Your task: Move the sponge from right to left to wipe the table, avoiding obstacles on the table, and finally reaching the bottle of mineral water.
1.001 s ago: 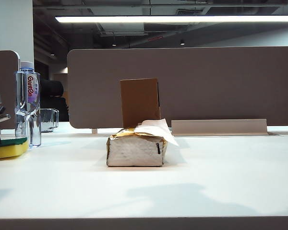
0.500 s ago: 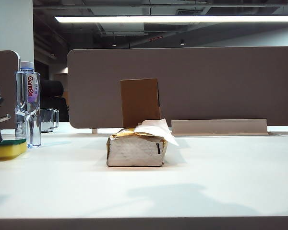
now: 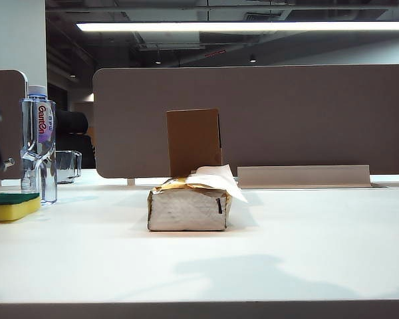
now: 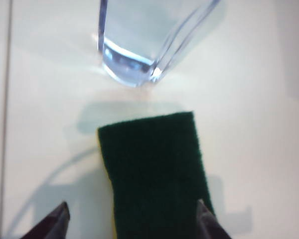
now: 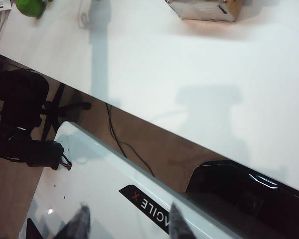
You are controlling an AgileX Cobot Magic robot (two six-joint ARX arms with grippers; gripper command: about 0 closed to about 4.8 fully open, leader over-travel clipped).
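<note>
Nearest you, the front of the table (image 3: 199,279) is bare, and your right gripper (image 5: 127,221) hangs off its near edge, well back from the work, fingers parted with nothing between them; leave it there. At mid-table sits the tissue pack (image 3: 188,206), with the cardboard box (image 3: 194,141) upright just behind it; both obstacles are well to the right of where the work ends, so don't swing anything back over them. At the far left lies the sponge (image 3: 12,206), green side up, flat on the table just beside the bottle of mineral water (image 3: 38,143), apart from its base or barely so. Your left gripper (image 4: 132,224) hovers above the sponge, jaws spread wider than it and clear of its sides, holding nothing. The release looks done, so lift straight up, keeping the fingers wide, and avoid drifting toward the bottle, which would tip easily.
</note>
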